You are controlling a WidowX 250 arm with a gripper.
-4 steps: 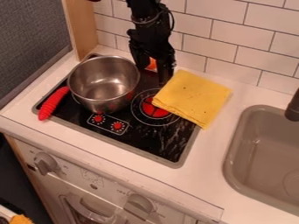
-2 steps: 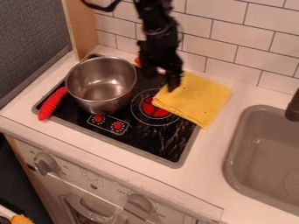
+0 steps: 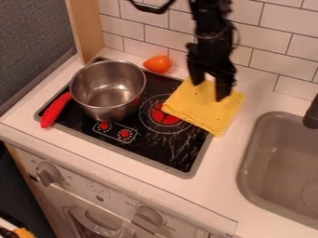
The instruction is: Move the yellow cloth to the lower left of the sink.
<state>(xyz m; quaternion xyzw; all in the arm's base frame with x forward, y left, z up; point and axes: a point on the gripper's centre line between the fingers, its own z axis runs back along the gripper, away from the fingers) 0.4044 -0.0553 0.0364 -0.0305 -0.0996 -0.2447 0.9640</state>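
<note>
one yellow cloth (image 3: pixel 202 109): overlaps the stove's (image 3: pixel 169 155) far right; gripper (image 3: pixel 210 89) hangs over it, fingers parted; grasp and transfer to the sink's (image 3: pixel 244 179) lower left remain.

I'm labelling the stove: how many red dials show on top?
2. The left dial is right by the pot; the right dial sits beside it, nearer the sink. The pot may hide more.
</note>
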